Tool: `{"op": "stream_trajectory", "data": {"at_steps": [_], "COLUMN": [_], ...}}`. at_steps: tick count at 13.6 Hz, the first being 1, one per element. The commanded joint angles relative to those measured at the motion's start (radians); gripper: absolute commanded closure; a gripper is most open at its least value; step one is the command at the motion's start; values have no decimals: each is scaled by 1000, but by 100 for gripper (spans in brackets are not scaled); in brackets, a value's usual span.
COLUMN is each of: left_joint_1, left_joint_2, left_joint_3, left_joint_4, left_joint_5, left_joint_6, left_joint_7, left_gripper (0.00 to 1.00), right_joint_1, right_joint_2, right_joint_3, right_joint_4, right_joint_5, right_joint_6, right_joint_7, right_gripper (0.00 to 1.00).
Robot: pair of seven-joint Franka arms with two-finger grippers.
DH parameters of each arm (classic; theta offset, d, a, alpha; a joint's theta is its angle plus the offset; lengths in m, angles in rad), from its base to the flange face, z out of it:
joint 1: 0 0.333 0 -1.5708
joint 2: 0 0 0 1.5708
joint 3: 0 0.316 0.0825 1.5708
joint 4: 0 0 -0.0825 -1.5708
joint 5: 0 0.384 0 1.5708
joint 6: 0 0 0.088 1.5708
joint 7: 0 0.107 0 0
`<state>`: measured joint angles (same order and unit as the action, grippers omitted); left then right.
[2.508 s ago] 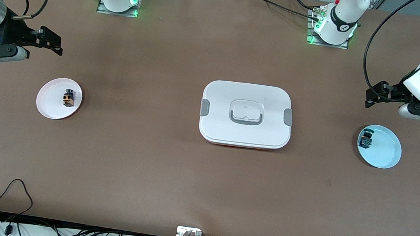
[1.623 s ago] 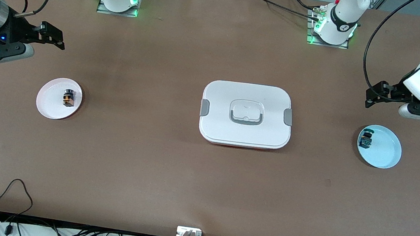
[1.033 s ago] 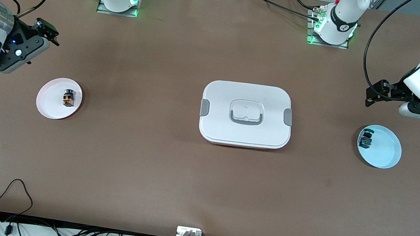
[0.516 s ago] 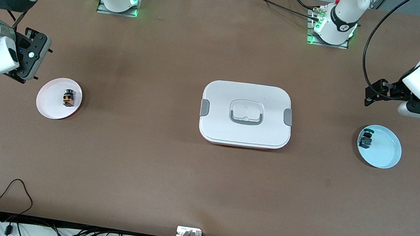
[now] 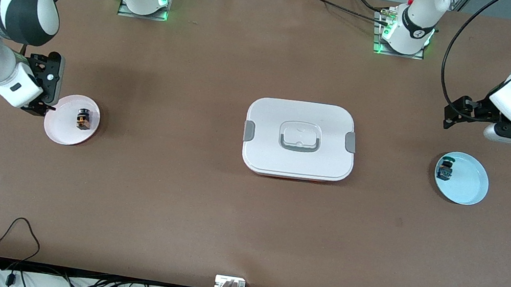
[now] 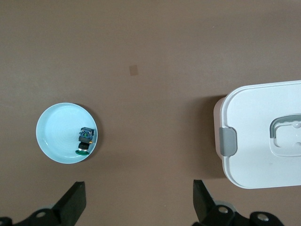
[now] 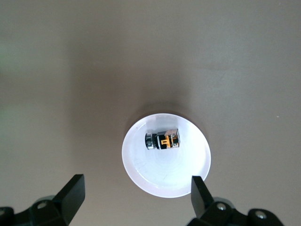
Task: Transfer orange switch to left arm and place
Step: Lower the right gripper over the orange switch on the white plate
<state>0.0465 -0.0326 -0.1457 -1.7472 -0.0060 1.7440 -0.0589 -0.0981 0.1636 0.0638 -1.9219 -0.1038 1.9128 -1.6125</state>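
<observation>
My right tool (image 5: pixel 38 107), two black fingers spread wide w/ nothing between them, hangs over the brown surface (image 5: pixel 178 202) at the rim of the small round pale-pink plate (image 5: pixel 62 130) at the right arm's end. In the right wrist view the fingertips (image 7: pixel 73 190) straddle the plate's edge from above, not touching it.

The tiny black blocky switch w/ the orange piece (image 5: pixel 83 119) lies on its side in that pink plate, toward the edge facing the box, untouched.

The large white rounded-rectangular lidded box (image 5: pixel 299 139), grey clips on both short sides and a grey-outlined handle in the lid's centre, sits mid-surface, well apart from both plates and roughly between them.

My left tool (image 5: pixel 457 113) waits in the air at the left arm's end, fingers also spread wide and empty, over bare surface near the small round light-blue plate (image 5: pixel 470 184). The left wrist view looks down on that plate and one clipped end of the box, w/ both fingertips (image 6: pixel 75 202) at the frame edge.

In the blue plate, at the rim nearest the box, lies a similar small dark part w/ a teal-green piece (image 5: pixel 444 169).

Both arm bases show green lights along the surface's edge farthest from the front camera.
</observation>
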Motion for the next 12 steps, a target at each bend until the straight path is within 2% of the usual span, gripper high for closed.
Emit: {"op": "stream_trajectory", "data": {"at_steps": [1, 7, 12], "left_joint_1": [-4, -4, -2], "left_joint_2": [13, 13, 13], "left_joint_3": [0, 0, 2], "left_joint_4": [32, 32, 32], "left_joint_5": [-15, -15, -15], "left_joint_6": [-26, -32, -32], "left_joint_7": [-10, -10, -10], "left_gripper": [0, 0, 0], "right_joint_1": [-23, -34, -81], "right_joint_2": [-23, 22, 140], "right_joint_3": [8, 8, 10], "right_joint_4": [-113, -239, -239], "right_joint_5": [-14, -13, -8], "right_joint_6": [118, 328, 477], "right_joint_7": [-38, -93, -283], "right_gripper": [0, 0, 0]}}
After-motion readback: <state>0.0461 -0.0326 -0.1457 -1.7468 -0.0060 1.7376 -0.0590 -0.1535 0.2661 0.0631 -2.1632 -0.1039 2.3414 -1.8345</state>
